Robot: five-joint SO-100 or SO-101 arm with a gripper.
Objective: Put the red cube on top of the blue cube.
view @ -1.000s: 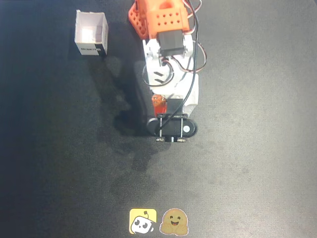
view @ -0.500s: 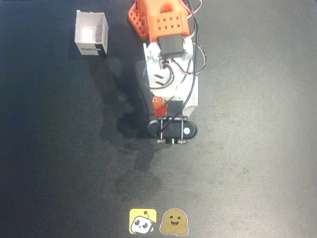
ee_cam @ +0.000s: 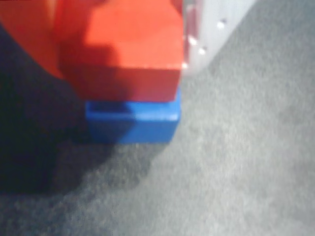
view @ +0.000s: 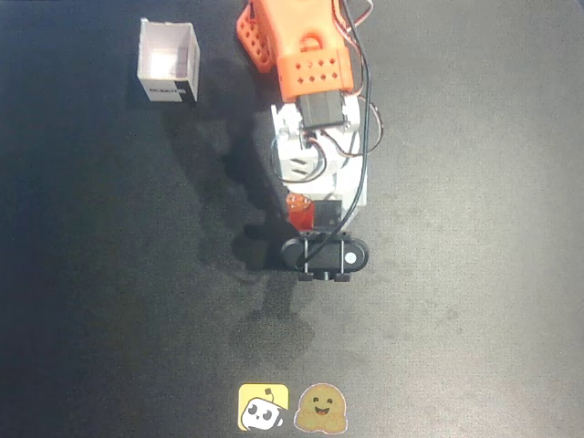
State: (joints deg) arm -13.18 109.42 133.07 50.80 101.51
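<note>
**Gripper clamps the red cube directly over the blue cube**

Gripper (ee_cam: pixel 123 44) fingers press the red cube (ee_cam: pixel 128 54) from both sides in the wrist view — orange finger on the left, white one on the right, both cut off by the frame's top edge. Directly below sits the blue cube (ee_cam: pixel 133 120) on the dark table (ee_cam: pixel 236 172); whether the two cubes touch is hard to make out through the blur. From overhead, the arm (view: pixel 315 137) hides the blue cube entirely, and only a sliver of the red cube (view: pixel 299 212) shows. Compared with a second ago, the arm has reached farther down the overhead view, away from the white box (view: pixel 168 62).
</note>
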